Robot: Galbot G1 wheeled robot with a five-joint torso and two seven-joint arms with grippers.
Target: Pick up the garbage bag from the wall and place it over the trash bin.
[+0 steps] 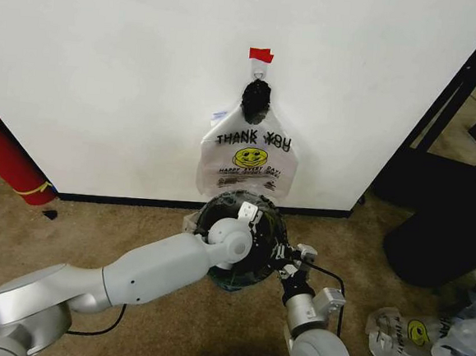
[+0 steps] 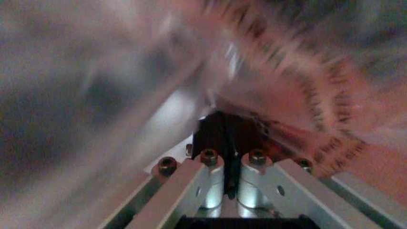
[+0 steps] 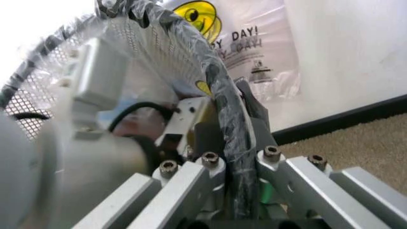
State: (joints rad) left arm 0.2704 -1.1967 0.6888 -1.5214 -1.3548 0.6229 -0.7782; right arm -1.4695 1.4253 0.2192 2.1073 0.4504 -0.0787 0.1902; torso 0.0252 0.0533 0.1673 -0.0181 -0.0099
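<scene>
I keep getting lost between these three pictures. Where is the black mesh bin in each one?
Head view: the trash bin is low centre, under the hanging garbage bag, half hidden by the left arm.
Left wrist view: too blurred to tell.
Right wrist view: its rim curves through the middle into the right gripper jaws.
Shared landmark: the garbage bag's yellow smiley.

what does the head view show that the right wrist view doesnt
Head view alone: the hook and red tape on the wall, a red fire extinguisher, loose bags on the carpet, and the left gripper reaching into the trash bin.

Right wrist view alone: the right gripper shut on the bin's plastic-covered rim, with the mesh seen close.

Both: the hanging garbage bag, the bin, the wall and black baseboard.
</scene>
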